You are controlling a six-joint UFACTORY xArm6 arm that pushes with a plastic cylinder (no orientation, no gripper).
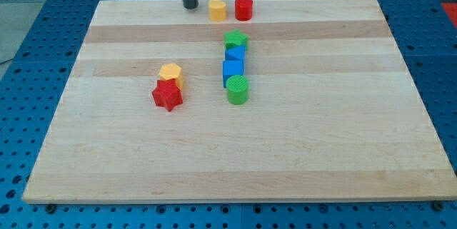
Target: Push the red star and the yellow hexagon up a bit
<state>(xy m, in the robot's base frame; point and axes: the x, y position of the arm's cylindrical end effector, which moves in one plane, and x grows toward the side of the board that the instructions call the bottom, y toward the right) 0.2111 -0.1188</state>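
The red star (167, 95) lies left of the board's middle. The yellow hexagon (171, 74) touches it just above and slightly to the right. My tip (191, 6) rests on the board near the view's top edge, far above both blocks and just left of a second yellow block (217, 8).
A red cylinder (244, 7) stands right of the yellow block at the top. A column near the middle holds a green star (235, 41), a blue block (235, 54), a blue cube (233, 70) and a green cylinder (238, 90). The wooden board (321, 143) sits on a blue perforated table.
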